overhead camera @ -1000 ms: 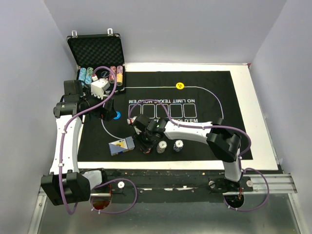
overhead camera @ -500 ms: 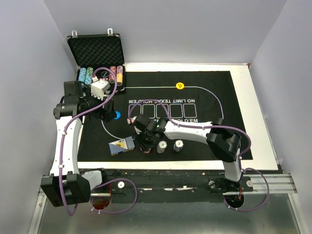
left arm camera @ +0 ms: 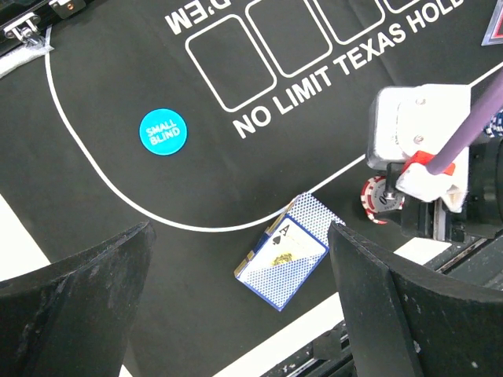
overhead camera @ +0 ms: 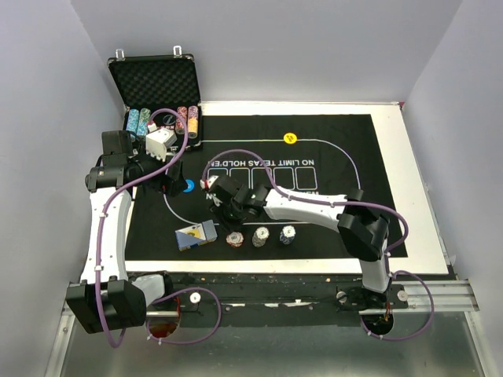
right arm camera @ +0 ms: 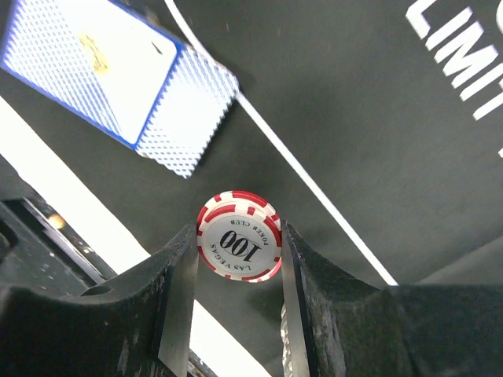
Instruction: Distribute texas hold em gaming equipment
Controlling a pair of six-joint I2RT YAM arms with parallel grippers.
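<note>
Matt black, cloth-like nap on the mat (overhead camera: 236,129), with flat white print. Smooth card with a slight sheen on the blue-backed playing cards (right arm camera: 118,78), finely latticed. Looks like hard, smooth plastic on the red-and-white poker chip (right arm camera: 239,247), with a flat white centre label. Same smooth plastic look on the blue button (left arm camera: 163,131). Rough, scuffed matt black on the left gripper (left arm camera: 240,228) fingers (left arm camera: 71,306). Dimpled matt foam inside the case (overhead camera: 153,78), silvery metal at its rim.
</note>
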